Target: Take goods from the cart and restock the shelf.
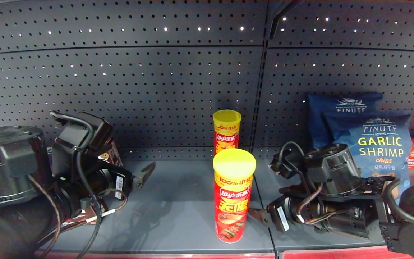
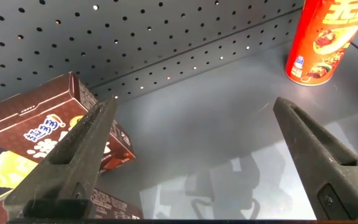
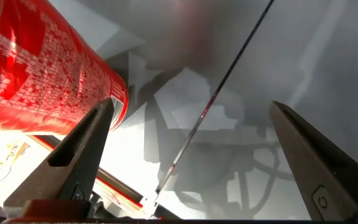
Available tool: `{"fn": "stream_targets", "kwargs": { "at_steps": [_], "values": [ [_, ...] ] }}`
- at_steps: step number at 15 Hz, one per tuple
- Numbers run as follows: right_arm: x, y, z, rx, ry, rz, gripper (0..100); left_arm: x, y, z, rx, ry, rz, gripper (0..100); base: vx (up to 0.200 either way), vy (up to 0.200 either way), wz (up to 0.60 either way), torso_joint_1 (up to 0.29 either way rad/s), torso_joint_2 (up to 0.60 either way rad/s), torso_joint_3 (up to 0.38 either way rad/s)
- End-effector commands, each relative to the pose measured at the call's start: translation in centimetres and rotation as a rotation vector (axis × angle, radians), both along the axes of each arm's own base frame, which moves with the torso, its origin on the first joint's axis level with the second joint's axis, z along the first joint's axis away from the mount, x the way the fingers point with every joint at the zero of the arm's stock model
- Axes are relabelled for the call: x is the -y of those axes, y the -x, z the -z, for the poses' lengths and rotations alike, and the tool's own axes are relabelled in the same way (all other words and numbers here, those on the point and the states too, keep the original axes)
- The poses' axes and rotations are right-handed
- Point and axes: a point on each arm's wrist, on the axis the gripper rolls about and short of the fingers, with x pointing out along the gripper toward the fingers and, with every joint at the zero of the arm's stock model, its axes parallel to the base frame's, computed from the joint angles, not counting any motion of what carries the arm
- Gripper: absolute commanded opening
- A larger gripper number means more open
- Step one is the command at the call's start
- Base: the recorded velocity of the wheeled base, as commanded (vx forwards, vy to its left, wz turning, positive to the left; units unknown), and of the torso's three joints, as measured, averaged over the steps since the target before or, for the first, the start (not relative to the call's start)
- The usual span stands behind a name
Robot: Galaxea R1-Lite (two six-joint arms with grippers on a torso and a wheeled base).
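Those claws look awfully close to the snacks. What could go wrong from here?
The open right gripper sits right beside the tall front can; a sideways nudge might topple it off the shelf edge or into the rear can. The open left gripper is close to the brown box and could bump it.

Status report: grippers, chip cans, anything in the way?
Left gripper open, empty. Right gripper open, empty, beside front can. Rear can upright behind it. No obstruction.
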Motion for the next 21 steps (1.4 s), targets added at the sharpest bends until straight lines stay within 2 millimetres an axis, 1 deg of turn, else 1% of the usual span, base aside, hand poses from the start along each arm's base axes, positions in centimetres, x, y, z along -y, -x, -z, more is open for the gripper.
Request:
{"fn": "stream_targets", "kwargs": {
  "at_steps": [1, 5, 9, 12, 13, 14, 16, 19, 20, 21],
  "values": [
    [0.2, 0.1, -0.3, 0.008, -0.008, 0.005, 100, 0.1, -0.2, 0.0, 0.0, -0.002, -0.001, 100, 0.0, 0.0, 0.0, 0.0, 0.0, 0.0],
    [-0.5, 0.3, -0.1, 0.003, -0.005, -0.02, 100, 0.1, -0.1, 0.0, -0.001, -0.001, -0.001, 100, 0.0, 0.0, 0.0, 0.0, 0.0, 0.0],
    [-0.6, 0.3, 0.1, 0.001, -0.002, -0.022, 100, 0.0, -0.1, 0.1, -0.003, -0.002, -0.001, 100, 0.0, 0.0, 0.0, 0.0, 0.0, 0.0],
    [-0.1, 0.5, 0.2, -0.005, 0.003, -0.014, 100, 0.0, 0.0, 0.2, -0.006, -0.004, -0.001, 100, 0.0, 0.0, 0.0, 0.0, 0.0, 0.0],
    [0.8, 0.9, -0.1, 0.002, -0.004, 0.0, 100, 0.0, 0.0, 0.1, -0.002, -0.002, -0.001, 100, 0.0, 0.0, 0.0, 0.0, 0.0, 0.0],
    [1.4, 1.3, -0.8, 0.024, -0.023, 0.006, 100, 0.0, 0.0, -0.1, 0.004, 0.001, -0.003, 100, 0.0, 0.0, 0.0, 0.0, 0.0, 0.0],
    [2.7, 2.1, -3.0, 0.084, -0.078, 0.025, 100, -0.3, 0.6, -1.0, 0.038, 0.018, -0.006, 100, 0.0, 0.0, 0.0, 0.0, 0.0, 0.0],
    [5.0, 4.3, -6.5, 0.193, -0.167, 0.045, 100, -0.9, 1.8, -2.6, 0.113, 0.016, -0.002, 100, 0.0, 0.0, 0.0, 0.0, 0.0, 0.0],
    [5.8, 4.6, -7.2, 0.218, -0.183, 0.066, 100, -1.1, 2.0, -2.9, 0.124, 0.019, -0.003, 100, 0.0, 0.0, 0.0, 0.0, 0.0, 0.0],
    [7.4, 5.3, -8.3, 0.258, -0.202, 0.118, 100, -1.5, 2.7, -3.4, 0.148, 0.029, -0.011, 100, 0.0, 0.0, 0.0, 0.0, 0.0, 0.0]
  ]
}}
